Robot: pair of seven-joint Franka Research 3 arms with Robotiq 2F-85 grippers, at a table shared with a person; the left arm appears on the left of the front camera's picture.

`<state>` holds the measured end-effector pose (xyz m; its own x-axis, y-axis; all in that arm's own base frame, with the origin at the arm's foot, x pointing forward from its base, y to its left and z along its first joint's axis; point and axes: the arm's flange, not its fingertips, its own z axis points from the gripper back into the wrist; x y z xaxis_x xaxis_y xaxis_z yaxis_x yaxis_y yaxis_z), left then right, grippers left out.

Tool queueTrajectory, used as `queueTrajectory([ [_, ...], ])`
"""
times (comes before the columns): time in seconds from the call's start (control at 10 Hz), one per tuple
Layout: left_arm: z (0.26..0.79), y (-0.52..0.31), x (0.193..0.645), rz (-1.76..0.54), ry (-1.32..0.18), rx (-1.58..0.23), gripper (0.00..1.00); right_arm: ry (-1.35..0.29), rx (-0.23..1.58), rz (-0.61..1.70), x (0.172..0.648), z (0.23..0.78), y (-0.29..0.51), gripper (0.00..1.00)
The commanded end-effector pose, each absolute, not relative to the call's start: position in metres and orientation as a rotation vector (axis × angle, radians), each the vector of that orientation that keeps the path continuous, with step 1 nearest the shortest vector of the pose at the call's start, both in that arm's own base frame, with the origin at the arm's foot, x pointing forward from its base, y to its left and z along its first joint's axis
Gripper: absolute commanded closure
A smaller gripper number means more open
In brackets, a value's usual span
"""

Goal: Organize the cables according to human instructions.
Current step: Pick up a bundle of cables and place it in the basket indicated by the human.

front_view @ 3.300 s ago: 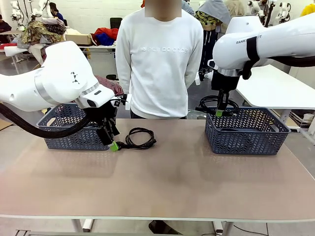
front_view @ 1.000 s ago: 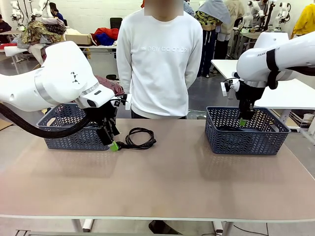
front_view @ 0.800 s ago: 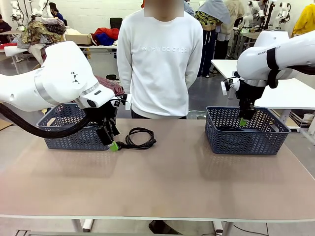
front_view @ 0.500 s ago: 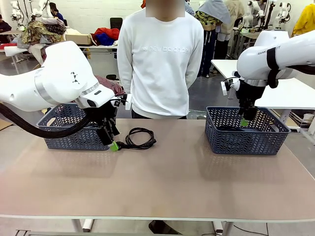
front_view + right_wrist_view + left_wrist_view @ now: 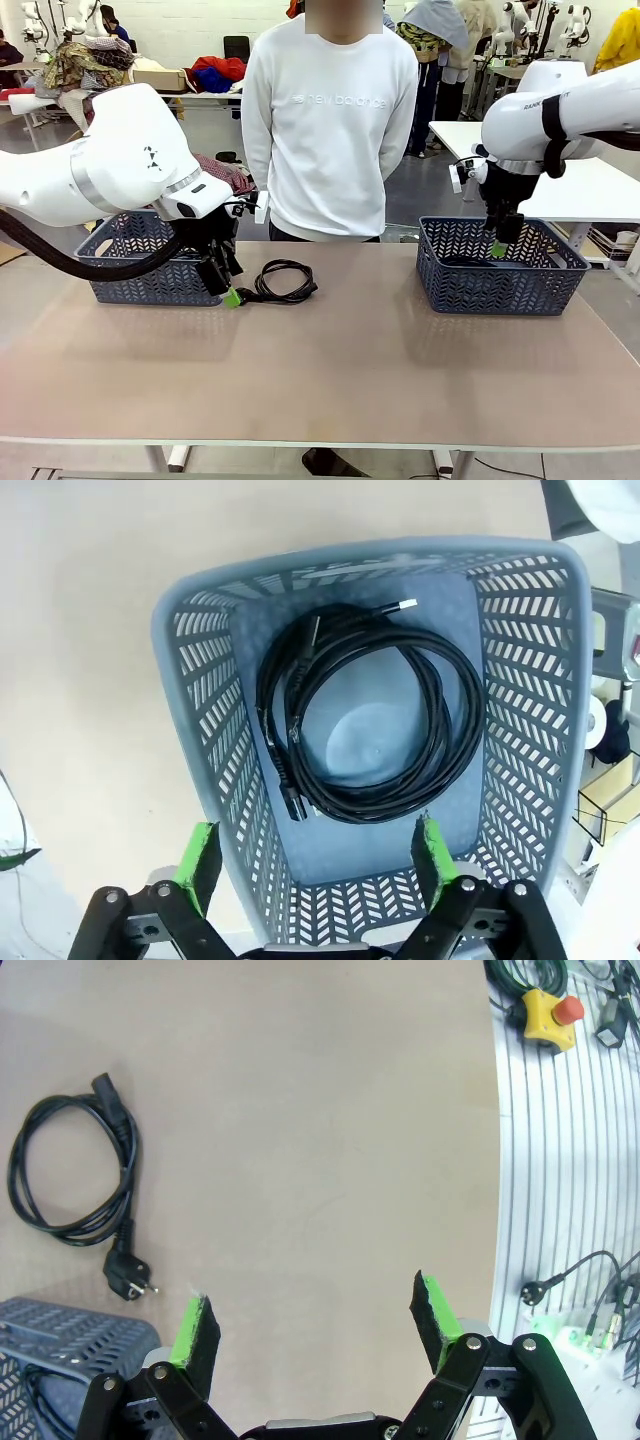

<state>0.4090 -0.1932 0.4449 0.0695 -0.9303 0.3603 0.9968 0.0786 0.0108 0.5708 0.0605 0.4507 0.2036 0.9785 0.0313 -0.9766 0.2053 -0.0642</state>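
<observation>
One coiled cable lies on the table between the left basket and the person, with its plugs at the loop's ends; from the left wrist view it is seen well apart from the fingers, and the corner of that basket with a bit of cord inside is caught at the lower left. More coiled cable lies flat on the floor of the right basket, how many cords cannot be told.

The left gripper is held well above the table, off to the side of the cable, its jaws spread wide with nothing between them. The right gripper hangs over the right basket, above its rim; its fingers are likewise spread wide and nothing is gripped.

The person stands at the far edge, arms behind the back, in a white sweatshirt on which "new balance" can be read. Part of the word "FRANKA" is printed on the right arm. Beyond the table edge, in the left wrist view, a yellow box with a red button and loose plugs are seen on a white, grooved surface. Another white table stands behind the right basket.
</observation>
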Motion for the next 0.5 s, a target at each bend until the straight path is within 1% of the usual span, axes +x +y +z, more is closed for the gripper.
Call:
queueTrajectory([
  [0.0,0.4454,-0.1924,0.4084,-1.474,-0.307,-0.265,0.00,-0.068,-0.030,1.369,0.5695,0.4495,0.0605,0.00],
  [0.4,0.4454,-0.1924,0.4084,-1.474,-0.307,-0.265,0.00,-0.069,-0.032,1.367,0.5707,0.4501,0.0619,0.00],
])
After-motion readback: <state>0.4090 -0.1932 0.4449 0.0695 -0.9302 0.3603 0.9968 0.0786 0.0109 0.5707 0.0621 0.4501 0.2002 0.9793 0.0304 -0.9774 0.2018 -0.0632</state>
